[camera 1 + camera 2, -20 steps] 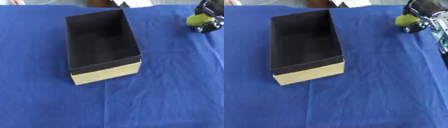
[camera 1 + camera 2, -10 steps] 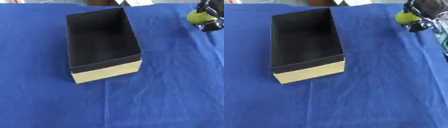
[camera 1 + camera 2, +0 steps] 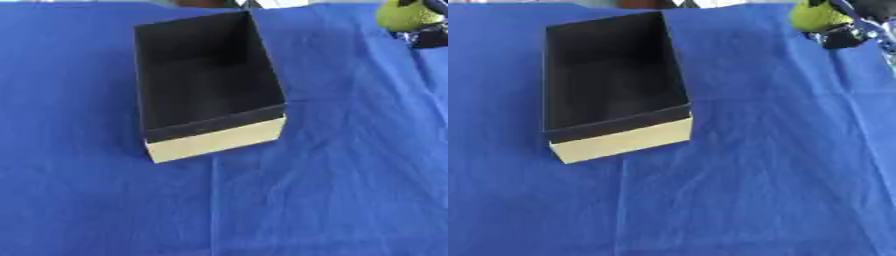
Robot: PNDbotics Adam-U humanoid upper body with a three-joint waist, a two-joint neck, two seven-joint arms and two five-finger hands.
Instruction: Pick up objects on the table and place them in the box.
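Since before, the right hand (image 3: pixel 846 31) had risen toward the top edge, fingers curled on a yellow-green ball (image 3: pixel 817 16). Released short of the box (image 3: pixel 614 80), it could roll off.

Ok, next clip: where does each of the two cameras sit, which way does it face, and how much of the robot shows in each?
Left eye view: in the robot's head, looking down at the blue tablecloth and open black box; only the right hand shows, at the upper right corner.
Right eye view: beside it in the head, facing the same way; the right hand, curled round a yellow-green ball, shows more fully.
Shared: box, cloth, ball and right hand at one moment; the left hand shows in neither.
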